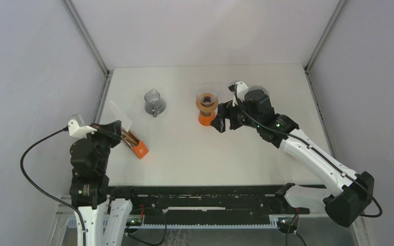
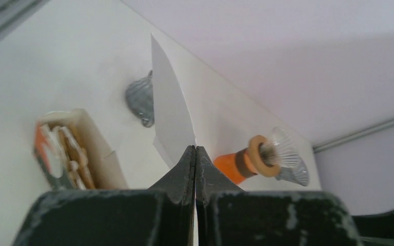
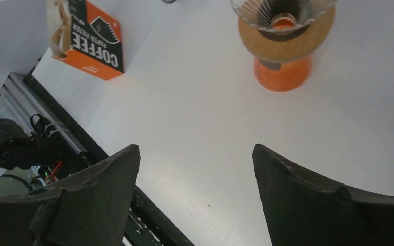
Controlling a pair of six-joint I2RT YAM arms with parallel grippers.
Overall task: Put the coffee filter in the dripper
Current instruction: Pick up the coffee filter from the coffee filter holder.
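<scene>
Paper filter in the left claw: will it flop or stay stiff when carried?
Probably fairly stiff: the filter sticks out flat from the left gripper, unbent. Likely very light, since a pinch at its edge holds it. Being thin, it could flutter or crease easily.

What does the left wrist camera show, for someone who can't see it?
The left gripper pinches a flat white coffee filter, sticking up mid-picture. On the white table behind, an open filter box lies at left, the glass dripper on its orange stand at right.
</scene>
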